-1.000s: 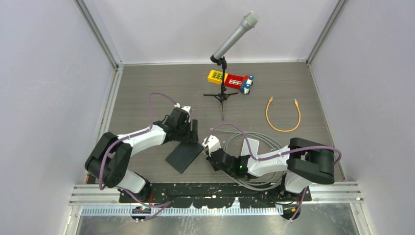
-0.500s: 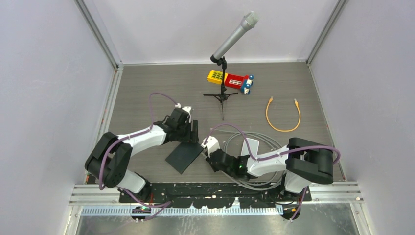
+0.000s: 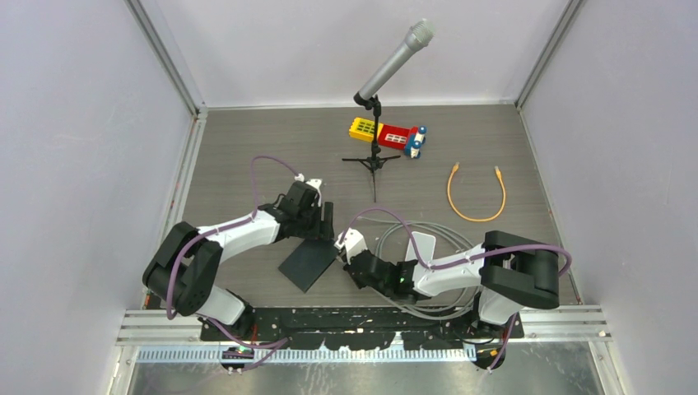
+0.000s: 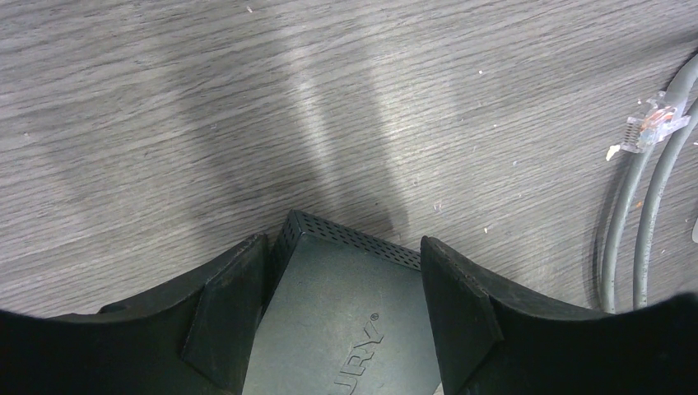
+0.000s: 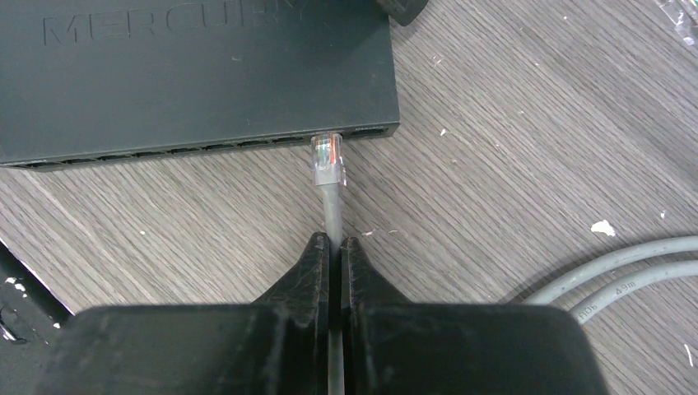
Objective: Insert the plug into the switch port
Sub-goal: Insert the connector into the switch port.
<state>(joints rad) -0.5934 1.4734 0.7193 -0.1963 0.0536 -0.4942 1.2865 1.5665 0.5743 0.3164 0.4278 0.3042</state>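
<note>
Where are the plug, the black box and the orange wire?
plug [image 5: 328, 160]: right wrist view, its clear tip.
black box [image 5: 197, 82]: right wrist view, its top face.
orange wire [image 3: 477, 220]: top view, bottom of its loop.

Ahead of the right jaws, the tip of the plug [image 5: 328, 160] meets the port row of the switch [image 5: 197, 74]; whether it is inside a port cannot be told. Its grey cable [image 5: 332, 216] vanishes between those jaws. The switch runs off the top and left edges. Between the left jaws, its lettering is cut by the bottom edge.
</note>
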